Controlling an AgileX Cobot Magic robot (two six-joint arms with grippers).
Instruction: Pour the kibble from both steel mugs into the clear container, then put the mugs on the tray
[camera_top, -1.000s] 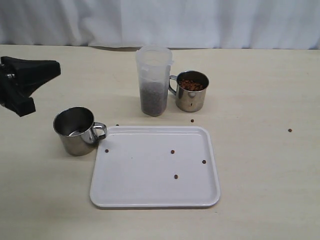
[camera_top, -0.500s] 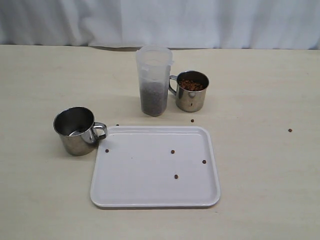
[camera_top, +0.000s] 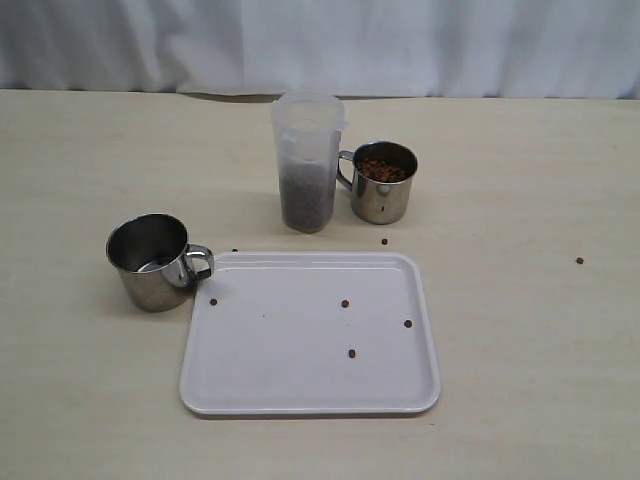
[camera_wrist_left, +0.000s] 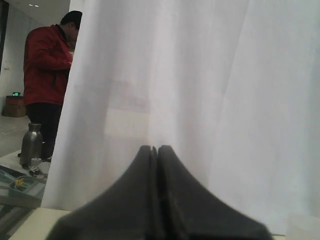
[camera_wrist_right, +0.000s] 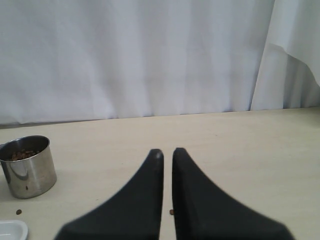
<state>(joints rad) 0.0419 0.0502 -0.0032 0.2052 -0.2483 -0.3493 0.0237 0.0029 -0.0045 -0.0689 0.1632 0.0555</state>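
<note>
One steel mug stands upright and empty just left of the white tray, its handle toward the tray. The other steel mug, also, is filled with kibble and stands right of the clear container, whose lower half holds dark kibble. A few loose pellets lie on the tray. Neither gripper shows in the exterior view. My left gripper is shut and empty, facing a white curtain. My right gripper is shut but for a thin slit, empty, low over the table, off to one side of the full mug.
Stray pellets lie on the table and one under the right gripper. A white curtain closes off the far edge. A tray corner shows in the right wrist view. A person in red stands beyond the curtain.
The left gripper, at the left edge of the exterior view one second ago, has withdrawn out of that view. The mugs, container and tray have not moved.
</note>
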